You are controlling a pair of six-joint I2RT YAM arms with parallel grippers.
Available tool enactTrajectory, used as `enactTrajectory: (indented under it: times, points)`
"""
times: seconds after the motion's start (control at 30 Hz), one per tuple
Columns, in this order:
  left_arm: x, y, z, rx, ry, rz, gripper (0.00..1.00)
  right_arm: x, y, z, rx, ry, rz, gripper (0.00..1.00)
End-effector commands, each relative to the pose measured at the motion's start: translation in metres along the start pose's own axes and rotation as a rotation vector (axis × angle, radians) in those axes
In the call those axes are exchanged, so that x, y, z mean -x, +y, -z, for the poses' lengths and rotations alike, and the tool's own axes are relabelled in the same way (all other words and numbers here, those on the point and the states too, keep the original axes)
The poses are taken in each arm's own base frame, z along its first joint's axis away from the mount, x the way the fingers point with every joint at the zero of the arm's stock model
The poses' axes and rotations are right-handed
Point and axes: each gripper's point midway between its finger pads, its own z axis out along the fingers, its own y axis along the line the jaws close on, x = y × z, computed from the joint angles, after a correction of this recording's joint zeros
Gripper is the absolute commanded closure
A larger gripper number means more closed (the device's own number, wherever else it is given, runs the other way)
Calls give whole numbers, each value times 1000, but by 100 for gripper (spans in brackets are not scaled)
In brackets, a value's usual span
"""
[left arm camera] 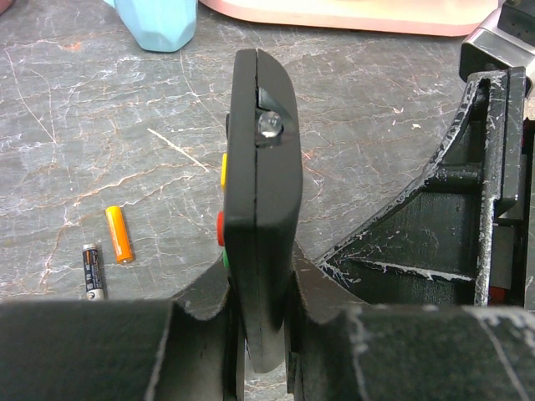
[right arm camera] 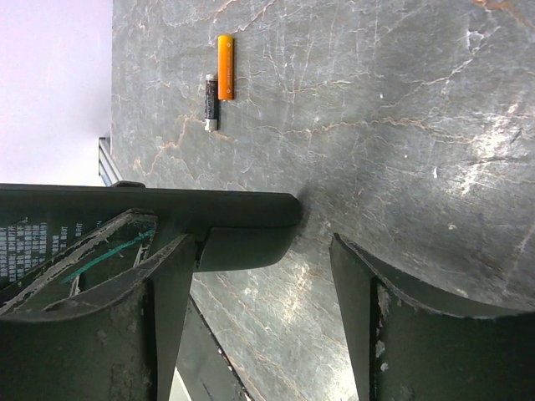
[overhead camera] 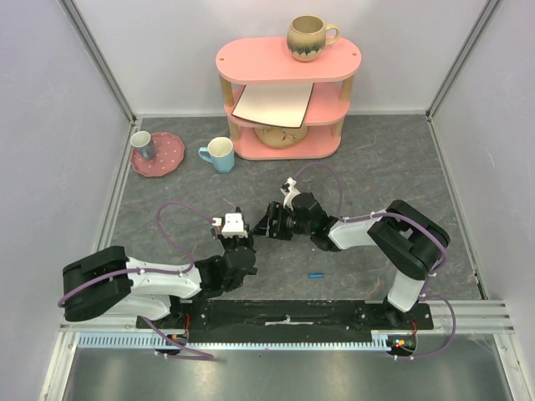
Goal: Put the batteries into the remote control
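Holding the remote control point(left arm camera: 259, 167) tight, the left claw point(left arm camera: 259, 330) is closed on its bottom end, so the remote stands on its thin edge and points away over the grey table point(overhead camera: 376, 167). In the left wrist view you can see yellow, red and green buttons poking out on its left side, and a little shiny metal bit near its far end. The right claw point(right arm camera: 264, 251) is open. The far end of the remote is just in front of its fingertips, reaching across past one finger and with a gap to the other, so that claw is not squeezing it. Two batteries lie flat on the table off to the side, close together but not touching: an orange battery point(left arm camera: 119, 235) and a black battery point(left arm camera: 93, 271). From above, a small blue stick point(overhead camera: 316, 274), maybe a battery, lies on the table near the right arm, well apart from both claws. At the back of the table stand a pink shelf point(overhead camera: 288, 58) with a brown mug point(overhead camera: 308, 38) on top, a light blue mug point(overhead camera: 219, 154), and a pink plate point(overhead camera: 167, 159) with a cup on it.
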Motion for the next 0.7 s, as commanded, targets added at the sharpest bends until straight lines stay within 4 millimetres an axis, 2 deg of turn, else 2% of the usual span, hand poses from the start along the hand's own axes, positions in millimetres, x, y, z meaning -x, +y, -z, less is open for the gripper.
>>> enactTrajectory:
  times: [0.0,0.3,0.67]
  points:
    - [0,1,2,13,-2,19,98,0,7,-8,16,21,22,28]
    - [-1,1,0,21,-3,14,98,-18,-8,-6,-21,75,27,30]
    - [2,5,1,34,-12,9,98,-28,-22,4,-63,87,33,32]
